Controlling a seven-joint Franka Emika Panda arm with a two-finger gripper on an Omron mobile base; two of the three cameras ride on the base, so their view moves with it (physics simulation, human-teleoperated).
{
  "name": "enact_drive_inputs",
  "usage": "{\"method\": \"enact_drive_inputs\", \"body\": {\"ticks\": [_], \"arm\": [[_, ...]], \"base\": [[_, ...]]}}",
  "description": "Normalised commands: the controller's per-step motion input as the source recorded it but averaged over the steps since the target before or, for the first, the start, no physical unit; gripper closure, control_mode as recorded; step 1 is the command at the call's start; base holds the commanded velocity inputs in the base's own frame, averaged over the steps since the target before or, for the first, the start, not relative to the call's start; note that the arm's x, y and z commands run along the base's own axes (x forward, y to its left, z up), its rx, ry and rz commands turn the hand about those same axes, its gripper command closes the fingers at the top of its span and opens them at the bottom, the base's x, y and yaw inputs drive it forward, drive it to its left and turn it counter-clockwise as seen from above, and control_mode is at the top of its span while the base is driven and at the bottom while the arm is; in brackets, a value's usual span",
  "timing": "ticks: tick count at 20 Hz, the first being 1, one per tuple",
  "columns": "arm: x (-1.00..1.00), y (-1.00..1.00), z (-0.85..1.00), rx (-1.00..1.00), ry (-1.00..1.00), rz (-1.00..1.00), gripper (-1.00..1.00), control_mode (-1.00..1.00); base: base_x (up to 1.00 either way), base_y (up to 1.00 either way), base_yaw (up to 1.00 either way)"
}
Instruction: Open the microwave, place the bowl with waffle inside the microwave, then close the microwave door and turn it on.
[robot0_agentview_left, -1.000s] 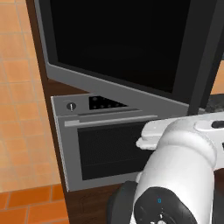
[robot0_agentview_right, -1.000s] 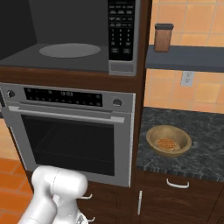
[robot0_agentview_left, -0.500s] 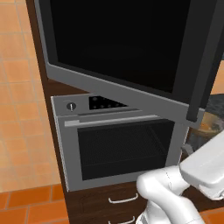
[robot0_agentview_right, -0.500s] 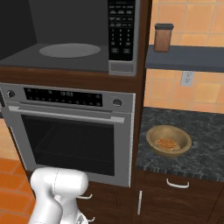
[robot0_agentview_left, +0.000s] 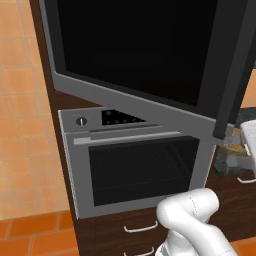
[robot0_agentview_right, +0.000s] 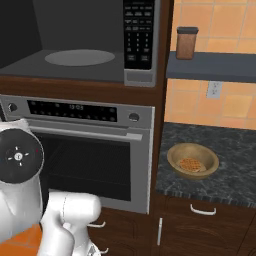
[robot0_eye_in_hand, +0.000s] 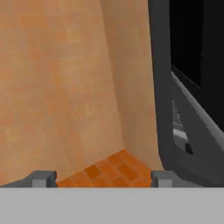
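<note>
The microwave (robot0_agentview_right: 100, 30) stands open, its grey turntable (robot0_agentview_right: 80, 57) bare and its keypad (robot0_agentview_right: 138, 35) at the right. The microwave door (robot0_agentview_left: 140, 45) is swung wide out over the oven, with its slim black handle (robot0_agentview_left: 231, 70) at the free edge. The bowl with waffle (robot0_agentview_right: 192, 160) sits on the dark stone counter (robot0_agentview_right: 235, 150) to the right of the oven. In the hand view my gripper (robot0_eye_in_hand: 103, 178) is open with nothing between its fingertips (robot0_eye_in_hand: 43, 177). It faces an orange wall, with the door's grey border (robot0_eye_in_hand: 159, 87) at the right.
A silver oven (robot0_agentview_right: 90, 155) with a bar handle sits under the microwave. A brown jar (robot0_agentview_right: 186, 42) stands on the shelf above the bowl. Drawers (robot0_agentview_right: 202, 225) lie below the counter. My arm's joint (robot0_agentview_right: 17, 156) rises at the lower left of the right base view.
The arm has swung: it dropped lower in the left base view and a round joint rose at the left of the right base view. Door and bowl have not moved.
</note>
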Motion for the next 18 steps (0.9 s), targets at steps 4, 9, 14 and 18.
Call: {"method": "enact_drive_inputs", "body": {"ticks": [4,9,14,18], "arm": [[0.45,-0.36,0.00,0.34,0.20,0.57,-1.00,-1.00],[0.31,-0.69,0.00,0.32,0.05,0.51,-1.00,-1.00],[-0.16,-0.89,0.21,0.12,-0.04,0.22,-1.00,-1.00],[0.83,-0.04,0.04,0.00,0.17,-0.01,-1.00,-1.00]], "base": [[0.00,0.00,0.00],[0.00,0.00,0.00],[0.00,0.00,0.00],[0.00,0.00,0.00]]}}
